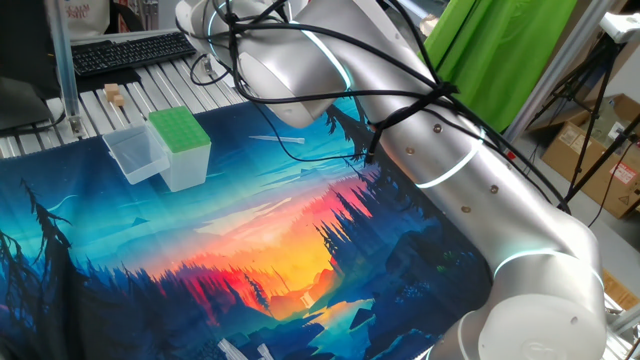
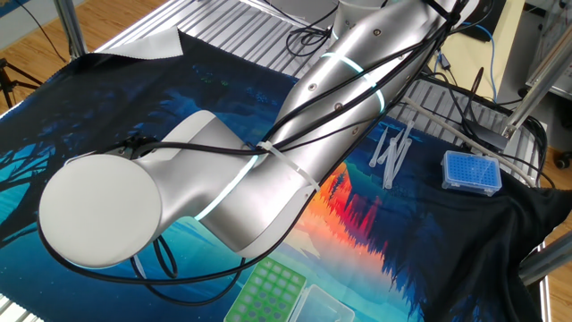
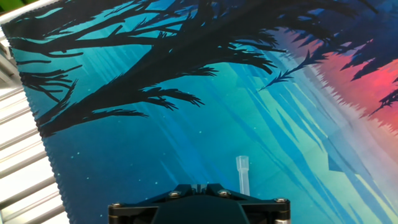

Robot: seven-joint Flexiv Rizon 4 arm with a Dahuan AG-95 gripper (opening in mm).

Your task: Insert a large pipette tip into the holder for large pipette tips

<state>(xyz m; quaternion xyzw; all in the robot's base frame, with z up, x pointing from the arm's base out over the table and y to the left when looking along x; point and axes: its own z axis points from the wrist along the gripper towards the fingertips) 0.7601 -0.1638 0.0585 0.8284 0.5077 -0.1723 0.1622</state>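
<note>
In the hand view my gripper (image 3: 198, 185) is shut, its fingertips just showing above the dark body. A large pipette tip (image 3: 242, 174) stands out past that body to the right of the fingertips, wide end away from me, lower part hidden; it is not between them. Several more whitish tips (image 2: 390, 154) lie together on the mat. The holder for large pipette tips (image 1: 180, 132) has a green perforated top (image 2: 268, 293) and stands near the middle of the mat's long edge. The arm hides my gripper in both fixed views.
The holder's clear plastic lid hangs open at its side. A blue tip box (image 2: 471, 172) sits near the mat's edge. The arm's large elbow (image 2: 98, 210) and its black cables hang over the printed mat (image 3: 124, 137). Ribbed metal table (image 3: 18, 180) borders the mat.
</note>
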